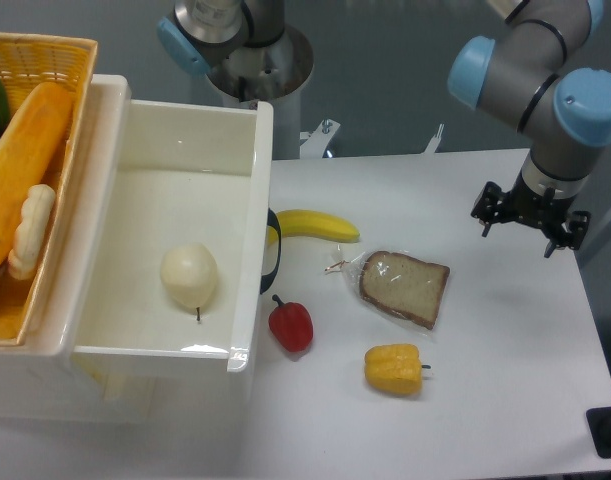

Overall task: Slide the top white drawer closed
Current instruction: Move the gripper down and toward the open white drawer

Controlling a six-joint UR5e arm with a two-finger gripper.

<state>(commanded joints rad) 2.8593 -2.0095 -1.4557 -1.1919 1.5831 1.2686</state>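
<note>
The glossy white plastic top drawer is standing open, its black curved handle half hidden, while at three o'clock the black two-finger pincer is hanging empty above the white bench, its opening unreadable.

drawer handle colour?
Black, a curved handle on the top white drawer front panel; shows in the fixed camera view.

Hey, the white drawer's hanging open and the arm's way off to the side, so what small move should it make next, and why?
Probably swing the gripper left toward the black curved handle on the glossy white plastic drawer. The drawer is pulled out over the table, and the gripper hangs far to its right, touching nothing. The yellow banana and red pepper lie just before that front panel, so approach carefully.
</note>
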